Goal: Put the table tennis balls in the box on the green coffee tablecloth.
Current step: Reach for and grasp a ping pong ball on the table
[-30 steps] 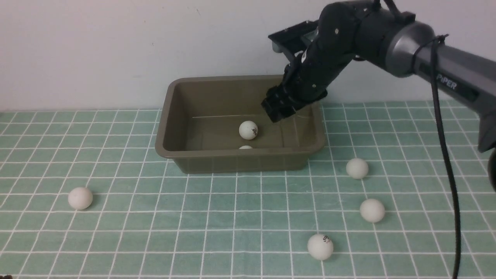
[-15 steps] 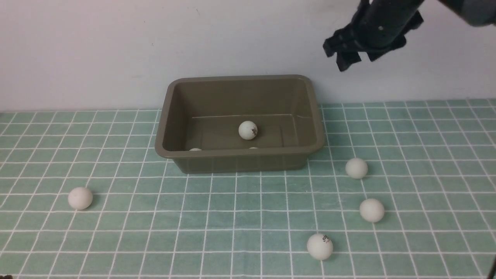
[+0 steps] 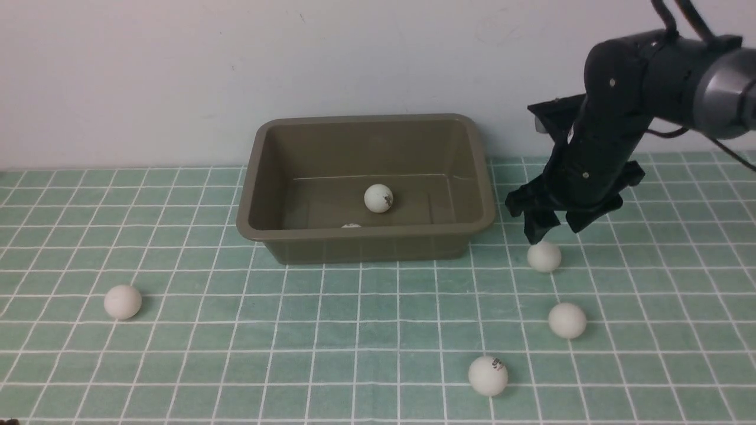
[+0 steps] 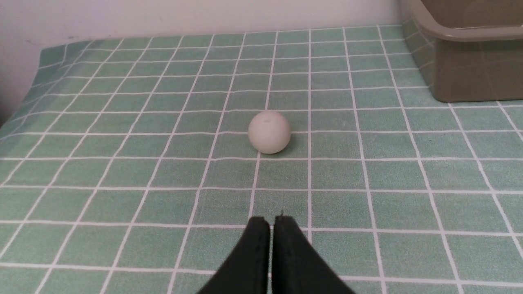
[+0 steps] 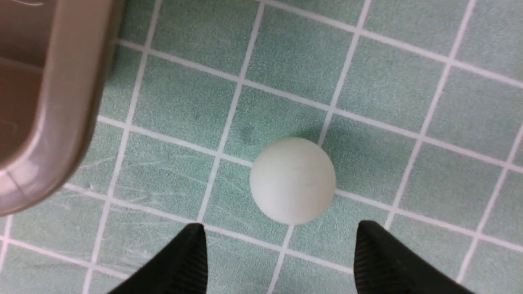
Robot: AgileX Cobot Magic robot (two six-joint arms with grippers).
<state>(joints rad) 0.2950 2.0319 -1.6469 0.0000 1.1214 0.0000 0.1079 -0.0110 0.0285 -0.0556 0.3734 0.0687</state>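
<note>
Holding the right tool (image 3: pixel 554 231) spread wide and empty just above a table tennis ball (image 5: pixel 292 180); its wrist view and the front view are showing that ball lying just beyond both tips, touching neither, near the box (image 3: pixel 366 235) corner. Pressing the left tool (image 4: pixel 271 220) shut on nothing, visible only from its own wrist, facing a lone ball (image 4: pixel 269 132) on open green coffee tablecloth (image 3: pixel 354 330). Showing from the front alone a marked ball (image 3: pixel 378 198) sitting inside the box and a half-hidden ball (image 3: pixel 351 225) peeking over the near rim.
</note>
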